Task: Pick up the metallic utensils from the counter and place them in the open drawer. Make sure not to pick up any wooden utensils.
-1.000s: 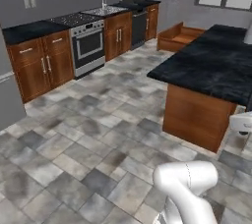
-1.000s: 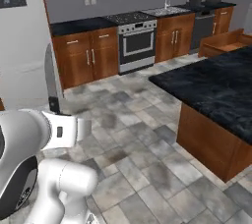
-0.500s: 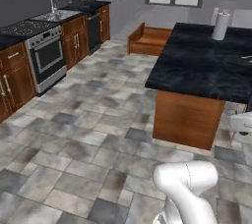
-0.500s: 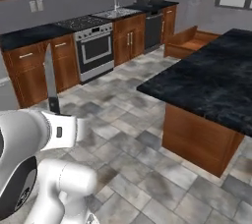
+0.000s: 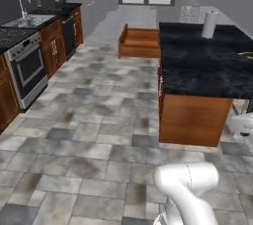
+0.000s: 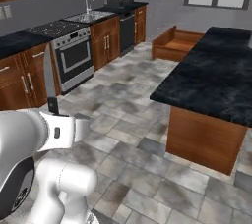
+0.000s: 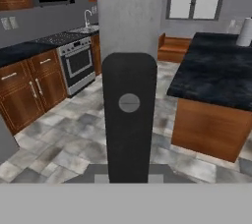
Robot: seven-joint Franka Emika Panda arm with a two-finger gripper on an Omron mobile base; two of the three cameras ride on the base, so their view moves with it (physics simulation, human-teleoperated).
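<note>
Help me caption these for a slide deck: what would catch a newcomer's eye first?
The kitchen knife stands upright close in front of the hand camera, dark handle below a grey blade; the right base view shows it rising from the pincer. Behind it lie the black stone counter and the open drawer jutting from its far end.

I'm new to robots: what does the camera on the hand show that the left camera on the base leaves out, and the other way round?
Hand view: a kitchen knife right up close, its dark handle low and its grey blade rising upward. Left base view: the robot's white arm at the bottom of the picture. Shared: the black island counter, the open drawer beyond it, the paper towel roll, the stove and the sink.
</note>
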